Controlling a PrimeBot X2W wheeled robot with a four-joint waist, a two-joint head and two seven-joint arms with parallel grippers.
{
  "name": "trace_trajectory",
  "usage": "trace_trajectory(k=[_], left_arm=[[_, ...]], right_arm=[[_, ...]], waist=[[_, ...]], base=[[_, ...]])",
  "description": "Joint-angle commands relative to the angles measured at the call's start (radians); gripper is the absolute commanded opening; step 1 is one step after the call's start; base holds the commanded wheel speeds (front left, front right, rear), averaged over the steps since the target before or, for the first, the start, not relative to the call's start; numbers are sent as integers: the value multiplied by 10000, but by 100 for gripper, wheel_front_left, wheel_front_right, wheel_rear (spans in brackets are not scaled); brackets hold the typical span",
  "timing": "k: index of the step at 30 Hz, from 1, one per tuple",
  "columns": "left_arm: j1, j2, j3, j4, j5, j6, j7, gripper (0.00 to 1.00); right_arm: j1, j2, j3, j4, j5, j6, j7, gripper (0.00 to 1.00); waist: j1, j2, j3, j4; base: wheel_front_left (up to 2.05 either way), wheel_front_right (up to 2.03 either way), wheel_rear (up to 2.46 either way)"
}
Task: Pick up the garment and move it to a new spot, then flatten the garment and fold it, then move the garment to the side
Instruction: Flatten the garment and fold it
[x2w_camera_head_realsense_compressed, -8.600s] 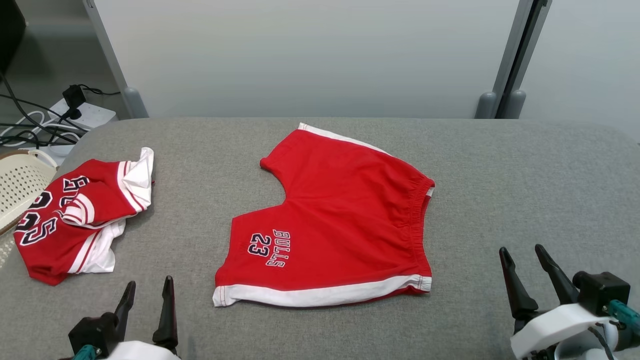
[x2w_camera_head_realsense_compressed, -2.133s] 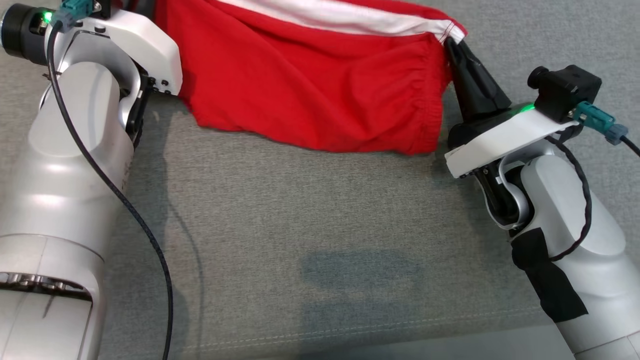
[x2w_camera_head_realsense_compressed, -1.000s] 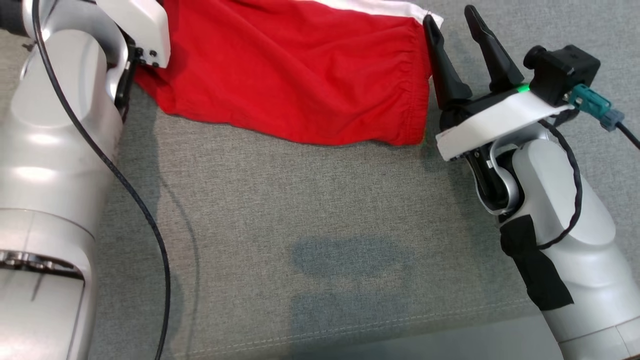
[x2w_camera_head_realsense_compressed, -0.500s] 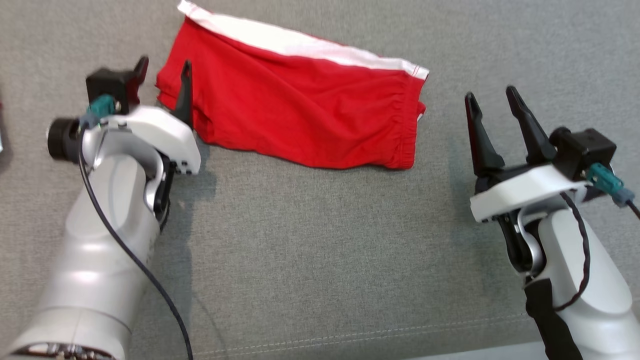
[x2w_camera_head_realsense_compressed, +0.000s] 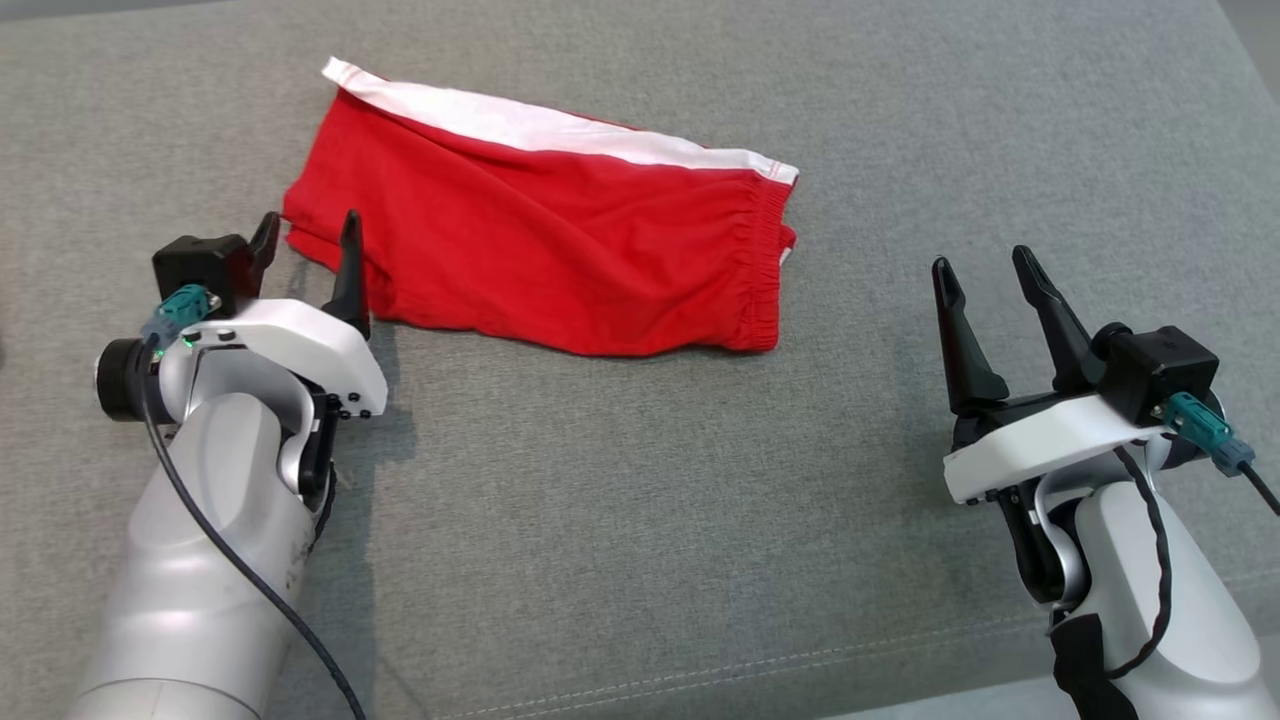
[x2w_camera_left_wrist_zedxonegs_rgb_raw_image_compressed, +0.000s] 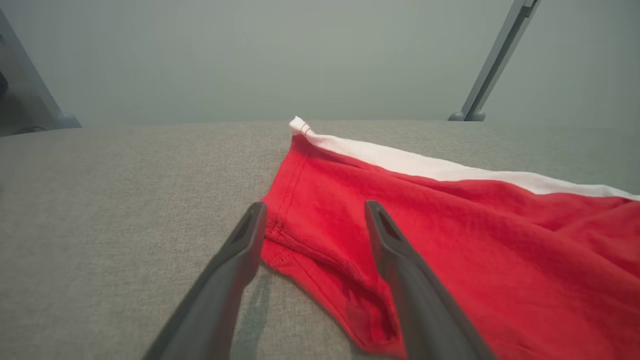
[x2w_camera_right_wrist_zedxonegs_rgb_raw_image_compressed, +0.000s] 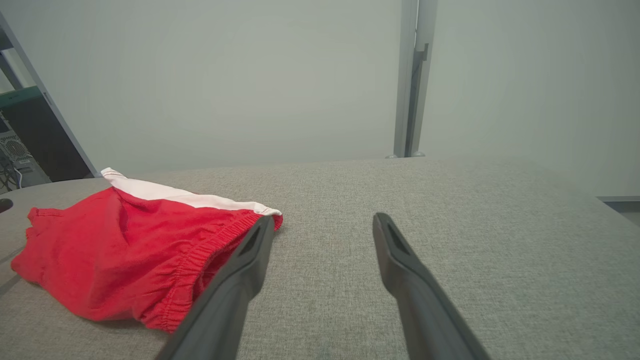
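Both arms have drawn back nearer to me, jaws spread and empty. I see the folded red garment (x2w_camera_head_realsense_compressed: 560, 250) on the grey table (x2w_camera_head_realsense_compressed: 640, 480), my left gripper (x2w_camera_head_realsense_compressed: 310, 217) at its near-left corner, my right gripper (x2w_camera_head_realsense_compressed: 981, 258) well apart.

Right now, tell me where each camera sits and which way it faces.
Head view: on the head, looking down at the red shorts on the grey table; left gripper, right gripper and both forearms show.
Left wrist view: low over the table, facing the wall; its fingers frame the shorts' corner.
Right wrist view: low, facing the wall; its fingers over bare table beside the waistband.
Shared: all three show the shorts.
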Motion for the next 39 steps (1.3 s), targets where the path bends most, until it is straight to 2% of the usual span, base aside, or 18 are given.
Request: trace_trajectory(k=[1,13,19,20,22,27,39], left_arm=[[-226,371,349,-155,-80,108,-58,100],[-805,670,1134,904,-369,418,-59,100],[-1220,669,1322,1517,-582,321,-59,100],[-1269,673,1332,1579,-590,319,-59,72],[-1327,647,1336,1772,-615,286,-59,0],[-1340,559,1079,2074,-435,85,-59,0],[-445,-52,1034,1409,-335,-44,-59,0]], right_arm=[[49,64,128,-316,23,14,-103,100],[-137,135,401,-272,298,14,-103,100],[-175,154,404,-312,285,14,-103,100],[-183,157,397,-319,283,14,-103,100],[-195,162,380,-325,282,14,-103,100],[-203,171,340,-327,266,14,-103,100],[-138,190,428,-35,385,14,-103,100]], waist=[[-1,0,167,-144],[-1,0,669,-674],[-1,0,812,-736],[-1,0,821,-739],[-1,0,820,-731],[-1,0,769,-622],[-1,0,-29,48]], base=[[0,0,0],[0,0,0],[0,0,0],[0,0,0],[0,0,0],[0,0,0],[0,0,0]])
